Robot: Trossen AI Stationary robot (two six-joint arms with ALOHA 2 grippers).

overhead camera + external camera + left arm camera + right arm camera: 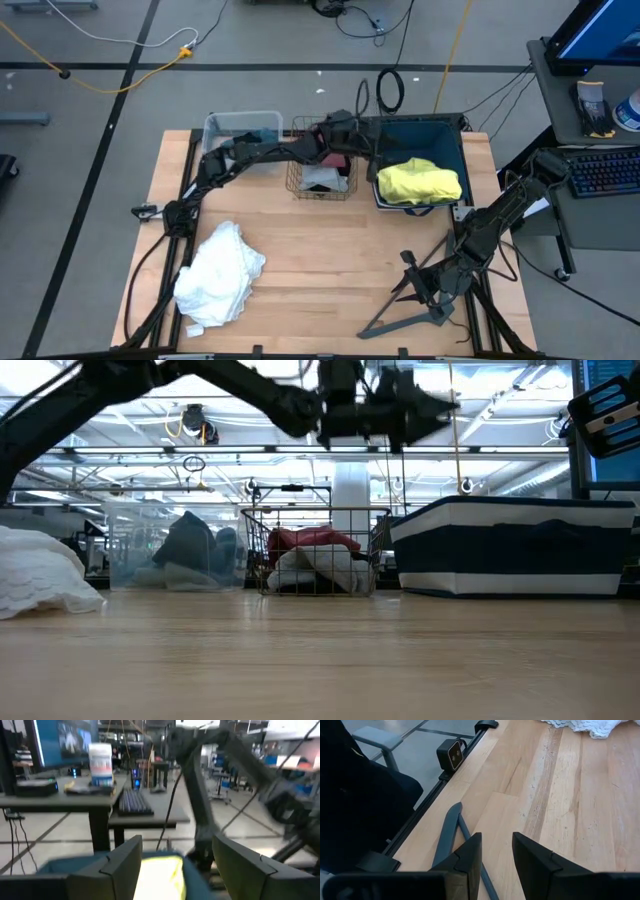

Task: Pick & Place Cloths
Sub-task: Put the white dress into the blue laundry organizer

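Note:
A yellow cloth [420, 182] lies bunched inside the dark blue bin [448, 132] at the far right. My left gripper [374, 148] reaches level over the bin's left rim. It stands open above the yellow cloth [161, 872] and touches nothing. A white lacy cloth [220, 272] is heaped on the table at the near left. Maroon, white and grey cloths [312, 557] fill the wire basket [320, 172]. My right gripper [497, 842] waits open at the near right, just above the dark grey hanger [447, 827] lying on the table.
A clear plastic bin [243, 127] holding dark cloths stands at the far left, beside the wire basket. Bare wooden table [330, 250] spreads across the middle. Beyond the right edge stands a desk with a keyboard [605, 170] and a monitor.

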